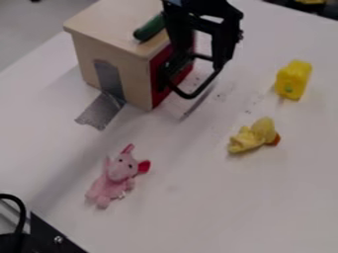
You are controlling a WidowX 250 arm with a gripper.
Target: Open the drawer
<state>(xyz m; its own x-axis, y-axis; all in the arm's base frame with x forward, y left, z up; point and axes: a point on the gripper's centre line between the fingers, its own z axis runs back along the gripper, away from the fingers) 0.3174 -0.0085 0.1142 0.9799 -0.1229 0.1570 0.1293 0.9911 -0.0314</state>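
Black hardware (58, 239) edges the foreground as my claw (191, 76), open or closed I cannot tell, hangs beside the red drawer front (157, 95) of a wooden box (129, 74); pulling straight out, slowly, should prevent skidding.

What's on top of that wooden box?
A green, rounded object lies on the wooden box, near its red side. The black gripper hides its far end and the top behind.
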